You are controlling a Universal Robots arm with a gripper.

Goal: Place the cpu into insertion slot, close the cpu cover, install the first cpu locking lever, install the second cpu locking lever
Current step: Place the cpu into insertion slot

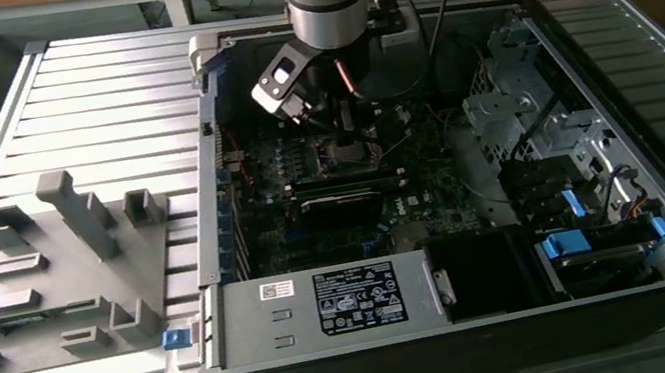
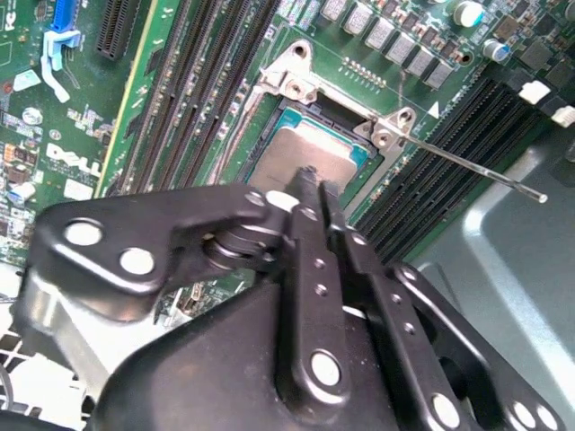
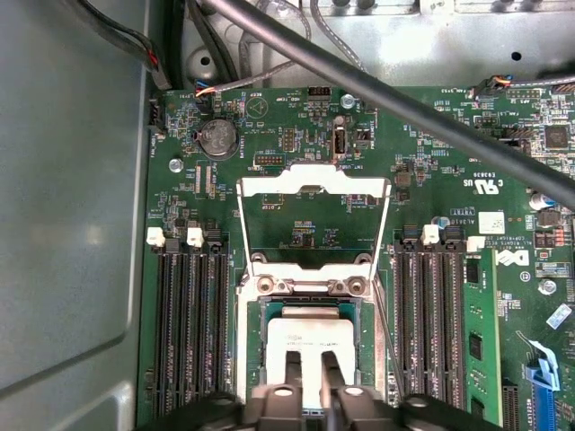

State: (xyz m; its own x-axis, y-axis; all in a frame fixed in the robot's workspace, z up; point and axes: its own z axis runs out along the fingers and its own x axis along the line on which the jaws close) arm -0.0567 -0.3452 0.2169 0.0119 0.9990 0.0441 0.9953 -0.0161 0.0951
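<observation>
case: open metal computer case [image 1: 207,230] holds green motherboard [image 3: 296,126] | socket: square insertion slot [image 3: 255,355] holds small flat square silver-grey cpu [image 3: 310,334], lying flat | cover: thin silvery metal frame cpu cover [image 3: 269,184] swung open, clear of cpu | claw: black gripper [image 3: 310,357] narrow, gripping nothing; tips over cpu top, contact unclear

The cpu [image 3: 310,332] has a dull silver-grey metal top, matt and smooth. The cpu cover [image 3: 313,182] is thin, bright sheet metal, lightly reflective. The gripper [image 2: 310,175] is black metal with a satin sheen and shiny steel pins. The motherboard [image 3: 296,135] is glossy green laminate. The case wall [image 3: 72,180] is matt grey sheet metal. The table [image 1: 87,96] is ribbed pale metal.
</observation>
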